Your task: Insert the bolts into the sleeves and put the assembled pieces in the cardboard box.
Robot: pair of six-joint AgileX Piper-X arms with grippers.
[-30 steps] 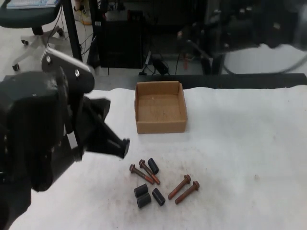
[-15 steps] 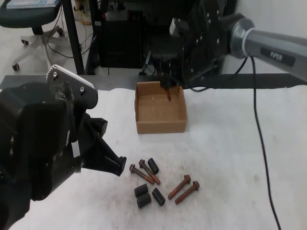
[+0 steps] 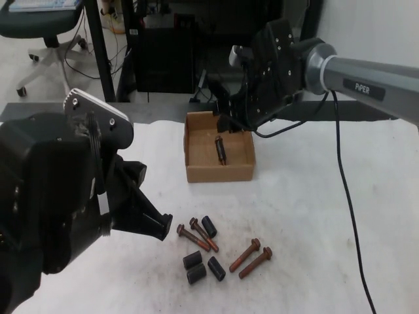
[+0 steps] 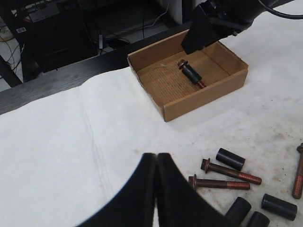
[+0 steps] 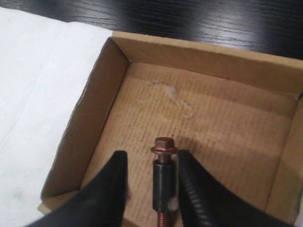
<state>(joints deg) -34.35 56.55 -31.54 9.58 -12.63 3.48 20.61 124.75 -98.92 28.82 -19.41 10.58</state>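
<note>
A white cloth [image 3: 327, 216] covers the bench [image 3: 366, 110], whose far edge is black. Behind stand a swivel chair [image 3: 39, 26] on pale floor [image 3: 19, 65], a black post [image 3: 97, 46] and a dark cabinet [image 3: 163, 59].

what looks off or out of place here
Nothing stands out. One sleeved bolt lies flat in the box; four bolts and four sleeves lie loose on the smudged cloth.

Your bench [image 3: 163, 112], covered by a white cloth [image 3: 314, 196]
On it: the cardboard box [image 3: 219, 173], four loose bolts [image 3: 251, 254], four sleeves [image 3: 209, 226].
</note>
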